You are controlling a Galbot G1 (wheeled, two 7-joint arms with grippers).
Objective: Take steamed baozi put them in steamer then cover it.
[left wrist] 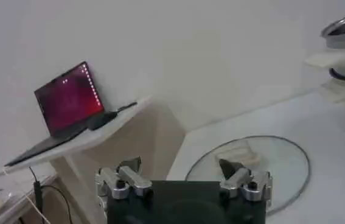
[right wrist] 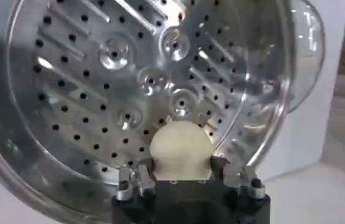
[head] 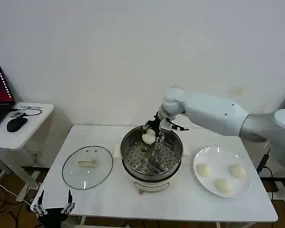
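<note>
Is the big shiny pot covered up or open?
Open. The cover lies flat on the table beside the steamer, whose holey tray shows.

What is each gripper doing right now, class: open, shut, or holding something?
Left gripper: open, holding nothing, parked at the table's near left edge.
Right gripper: shut on a steamed baozi, over the steamer.

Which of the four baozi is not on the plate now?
The baozi held in the right gripper over the steamer at its back rim. The other three lie on the white plate.
</note>
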